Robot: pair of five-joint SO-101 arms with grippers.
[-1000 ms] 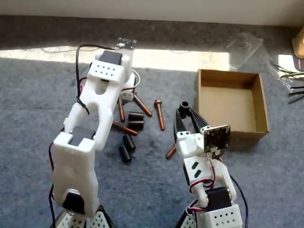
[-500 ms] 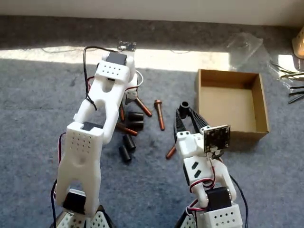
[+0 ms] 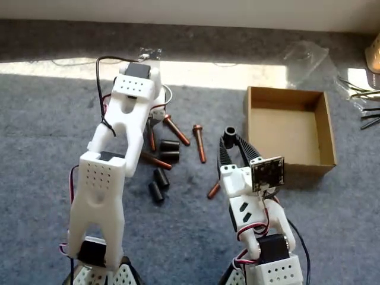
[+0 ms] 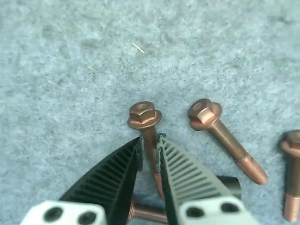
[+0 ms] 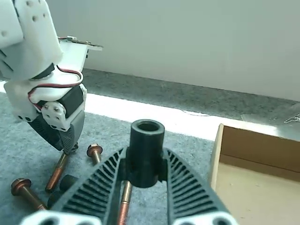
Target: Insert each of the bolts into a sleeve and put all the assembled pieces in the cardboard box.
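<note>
Grey carpet (image 3: pixel 47 119), five bolts (image 3: pixel 199 143), five sleeves (image 3: pixel 170 145), one cardboard box (image 3: pixel 288 127)

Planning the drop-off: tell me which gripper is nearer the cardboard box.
Right. The right gripper, holding a sleeve, sits beside the cardboard box; the left gripper is beyond the bolts.

left arm (image 3: pixel 98 178): chunky white printed shells, dotted vent holes, black servos | cables: thin red/white/black servo wires, plus one black lead looping off the upper part | right arm (image 3: pixel 237 190): same white plastic, bare camera board (image 3: pixel 267 173) on the wrist | fingers (image 5: pixel 187 187): black, ribbed, triangular
</note>
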